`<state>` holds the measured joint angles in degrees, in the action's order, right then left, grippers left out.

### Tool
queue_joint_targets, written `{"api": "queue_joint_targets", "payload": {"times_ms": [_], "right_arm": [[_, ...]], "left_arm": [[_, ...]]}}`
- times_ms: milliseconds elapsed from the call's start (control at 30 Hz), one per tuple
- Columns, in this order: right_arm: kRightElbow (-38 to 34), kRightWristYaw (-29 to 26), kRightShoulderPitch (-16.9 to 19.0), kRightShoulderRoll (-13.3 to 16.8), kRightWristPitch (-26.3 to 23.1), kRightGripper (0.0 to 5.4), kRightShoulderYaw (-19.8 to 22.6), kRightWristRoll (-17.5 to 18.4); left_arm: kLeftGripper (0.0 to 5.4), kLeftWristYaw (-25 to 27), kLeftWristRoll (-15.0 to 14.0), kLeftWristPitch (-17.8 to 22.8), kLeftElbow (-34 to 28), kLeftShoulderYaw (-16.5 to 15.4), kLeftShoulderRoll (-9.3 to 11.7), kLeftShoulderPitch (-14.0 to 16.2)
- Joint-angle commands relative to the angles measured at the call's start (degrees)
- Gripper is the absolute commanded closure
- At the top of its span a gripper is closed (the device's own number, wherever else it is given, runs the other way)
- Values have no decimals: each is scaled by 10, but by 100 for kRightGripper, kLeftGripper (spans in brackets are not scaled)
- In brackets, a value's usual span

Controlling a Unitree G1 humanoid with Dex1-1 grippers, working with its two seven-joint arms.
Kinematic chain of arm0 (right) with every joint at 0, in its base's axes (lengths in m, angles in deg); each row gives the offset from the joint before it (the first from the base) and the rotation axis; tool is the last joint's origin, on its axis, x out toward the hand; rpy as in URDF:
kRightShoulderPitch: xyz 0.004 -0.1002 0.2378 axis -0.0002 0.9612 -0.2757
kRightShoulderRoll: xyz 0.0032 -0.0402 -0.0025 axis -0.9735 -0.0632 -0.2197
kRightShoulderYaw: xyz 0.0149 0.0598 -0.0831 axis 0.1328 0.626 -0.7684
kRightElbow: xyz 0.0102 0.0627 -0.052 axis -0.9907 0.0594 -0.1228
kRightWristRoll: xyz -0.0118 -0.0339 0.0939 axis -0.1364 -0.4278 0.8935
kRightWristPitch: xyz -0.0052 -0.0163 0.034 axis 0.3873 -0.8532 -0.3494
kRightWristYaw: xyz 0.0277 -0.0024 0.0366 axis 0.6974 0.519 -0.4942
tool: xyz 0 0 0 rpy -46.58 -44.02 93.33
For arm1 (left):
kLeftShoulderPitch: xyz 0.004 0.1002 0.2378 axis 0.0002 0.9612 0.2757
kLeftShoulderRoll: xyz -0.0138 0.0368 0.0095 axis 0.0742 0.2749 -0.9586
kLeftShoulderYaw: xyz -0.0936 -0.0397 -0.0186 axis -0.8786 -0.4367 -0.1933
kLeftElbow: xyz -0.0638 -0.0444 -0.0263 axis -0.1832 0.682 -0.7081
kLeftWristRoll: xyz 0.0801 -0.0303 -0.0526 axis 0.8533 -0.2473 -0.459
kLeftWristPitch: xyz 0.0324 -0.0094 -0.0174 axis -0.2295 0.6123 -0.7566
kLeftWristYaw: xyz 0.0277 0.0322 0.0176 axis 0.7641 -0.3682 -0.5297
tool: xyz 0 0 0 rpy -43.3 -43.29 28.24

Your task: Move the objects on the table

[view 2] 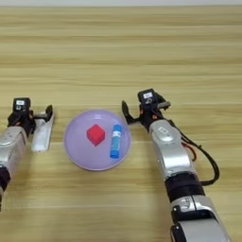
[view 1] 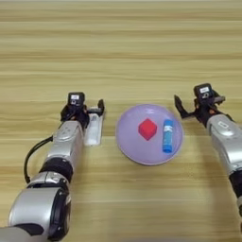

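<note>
A red cube [view 1: 147, 128] and a blue glue stick [view 1: 168, 135] lie side by side on a round lilac plate [view 1: 130, 134] at the middle of the table [view 1: 121, 56]. Left of the plate, a white flat oblong device [view 1: 93, 130] lies flat on the wood. My left gripper [view 1: 87, 112] is open over the device's far end, and one black finger [view 1: 100, 106] touches that end. My right gripper [view 2: 145, 107] is open just right of the plate, low over the table, with nothing between its fingers.
Both forearms reach in from the near edge, the left one along the device and the right one past the plate's right side. A black cable [view 1: 33, 156] loops beside the left arm. Bare planks lie beyond the plate.
</note>
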<state>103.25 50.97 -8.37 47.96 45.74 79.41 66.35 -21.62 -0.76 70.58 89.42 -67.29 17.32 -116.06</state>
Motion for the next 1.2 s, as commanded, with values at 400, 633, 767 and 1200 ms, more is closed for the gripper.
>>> {"api": "queue_joint_targets", "payload": {"times_ms": [400,633,767,1200], "right_arm": [[33,-62,-8,-16,46,0,-28,1],[22,-95,2,-29,59,0,-42,6],[21,-107,7,-35,66,0,-53,2],[58,-118,5,-48,82,0,-83,-16]], "left_arm": [[1,-25,14,-9,-44,11,-21,25],[1,-27,17,-10,-45,12,-22,25],[1,-29,18,-10,-45,12,-23,25],[1,-35,20,-13,-40,15,-25,23]]}}
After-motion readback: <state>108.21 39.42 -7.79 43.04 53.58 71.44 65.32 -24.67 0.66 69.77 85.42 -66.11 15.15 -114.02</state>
